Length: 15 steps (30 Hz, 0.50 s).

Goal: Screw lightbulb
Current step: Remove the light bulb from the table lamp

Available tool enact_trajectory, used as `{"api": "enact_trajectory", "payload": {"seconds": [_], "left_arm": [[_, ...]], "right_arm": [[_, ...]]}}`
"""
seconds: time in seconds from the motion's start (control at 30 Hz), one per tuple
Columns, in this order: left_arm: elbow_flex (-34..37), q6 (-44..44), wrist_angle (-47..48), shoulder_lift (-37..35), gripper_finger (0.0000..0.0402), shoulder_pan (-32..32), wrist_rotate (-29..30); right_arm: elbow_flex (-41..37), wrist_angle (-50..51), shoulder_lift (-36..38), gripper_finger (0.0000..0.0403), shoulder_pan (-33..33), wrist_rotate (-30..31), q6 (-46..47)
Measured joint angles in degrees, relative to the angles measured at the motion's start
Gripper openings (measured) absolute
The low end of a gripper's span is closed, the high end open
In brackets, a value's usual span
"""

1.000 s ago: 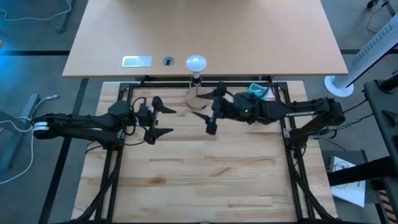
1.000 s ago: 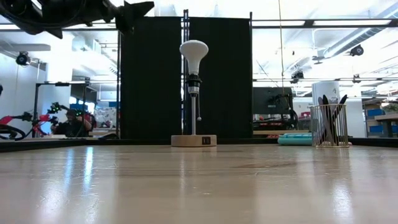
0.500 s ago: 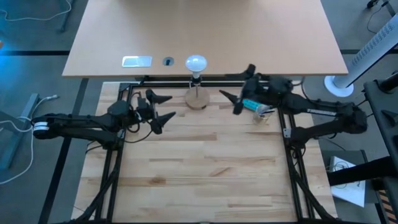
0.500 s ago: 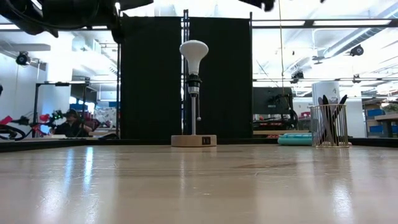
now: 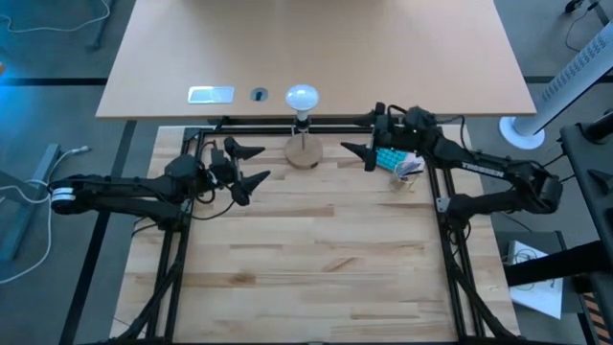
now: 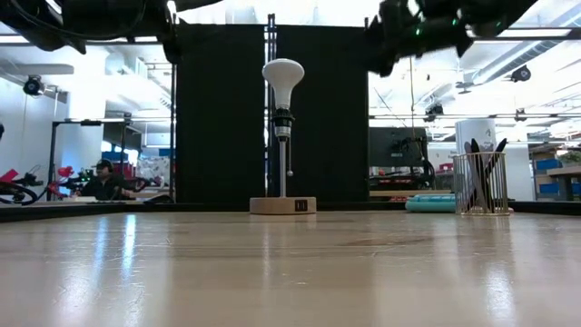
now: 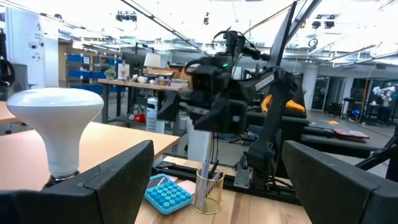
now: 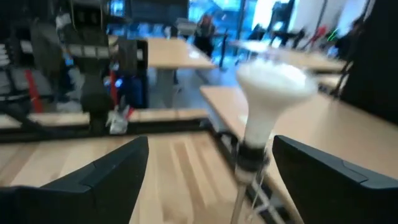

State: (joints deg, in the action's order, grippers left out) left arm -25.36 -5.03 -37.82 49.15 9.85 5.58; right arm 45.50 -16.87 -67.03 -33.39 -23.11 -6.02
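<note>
From above, one lightbulb (image 5: 302, 96) stands on one wooden base (image 5: 304, 153), between two grippers: left gripper (image 5: 251, 163) and right gripper (image 5: 366, 135), both spread wide, holding nothing. Low view: bulb upright in its socket (one wire cup (image 6: 478, 183) beyond). Both wrist views show it ahead, untouched.

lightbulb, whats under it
The lightbulb sits on a black socket atop a thin post rising from a round wooden base. Its threaded end is hidden inside the socket.
</note>
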Motion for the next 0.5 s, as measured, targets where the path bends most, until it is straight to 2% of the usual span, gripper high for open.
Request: {"api": "enact_trajectory", "payload": {"seconds": [0.2, 0.43, 0.5], "left_arm": [[0.00, -0.12, 0.14, -0.14, 0.0346, 0.00, -0.07], [0.00, -0.26, 0.12, -0.11, 0.0346, 0.00, -0.09], [-0.02, -0.77, 0.17, 0.16, 0.0346, 0.00, -0.09]], "right_arm": [[0.00, -0.54, -5.35, 0.0339, -5.11, -11.85, -0.78], [0.04, -0.58, -6.14, 0.0339, -11.63, -26.75, -1.99], [0.04, -0.98, -6.16, 0.0339, -13.39, -28.72, -2.22]]}}
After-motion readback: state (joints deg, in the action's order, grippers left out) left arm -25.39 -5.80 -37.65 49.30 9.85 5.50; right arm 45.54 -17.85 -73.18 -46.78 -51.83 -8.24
